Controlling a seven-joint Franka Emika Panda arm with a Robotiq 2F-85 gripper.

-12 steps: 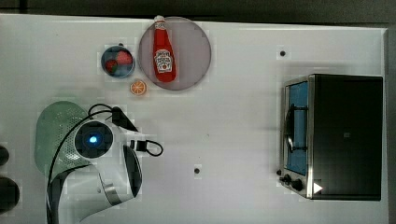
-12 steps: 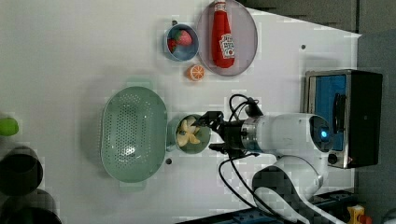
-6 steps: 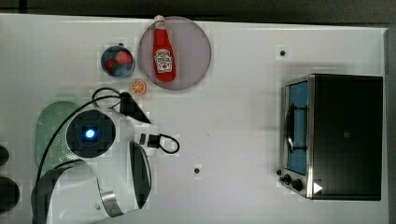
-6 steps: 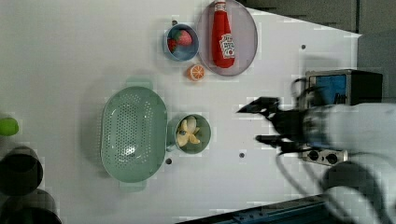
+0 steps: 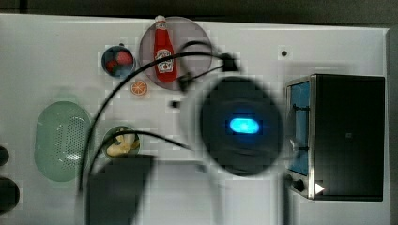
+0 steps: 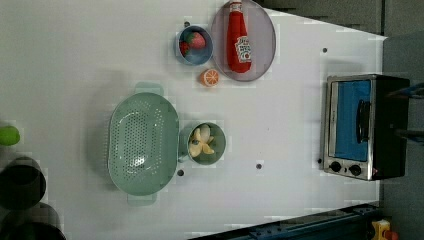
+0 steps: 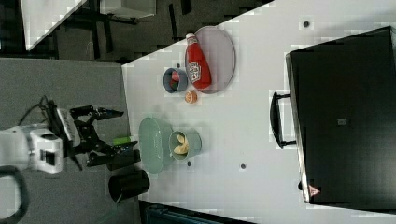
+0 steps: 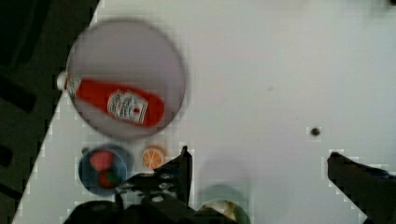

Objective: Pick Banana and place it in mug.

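Observation:
The pale yellow banana (image 6: 201, 141) lies inside the small pale green mug (image 6: 220, 145), which stands right beside the colander. The top view shows the banana (image 5: 121, 146) in the mug (image 5: 111, 134) with a cable crossing in front, and the right view shows the banana (image 7: 181, 143) and the mug (image 7: 194, 142) as well. My gripper (image 7: 122, 129) hangs high above the table, open and holding nothing. In the wrist view the gripper (image 8: 259, 161) is spread wide, with the mug's rim (image 8: 224, 192) far below it. My arm (image 5: 241, 126) looms large in the top view.
A green perforated colander (image 6: 142, 142) touches the mug. Further back sit a blue bowl of red fruit (image 6: 194, 45), an orange slice (image 6: 210, 77) and a ketchup bottle (image 6: 239, 40) on a grey plate (image 6: 267, 42). A toaster oven (image 6: 360, 125) stands at the left view's right. Dark cups (image 6: 22, 182) stand at the left view's left.
My arm has risen from beside the mug and swung toward the toaster oven, close under the top camera. The banana stays in the mug. The jaws remain open.

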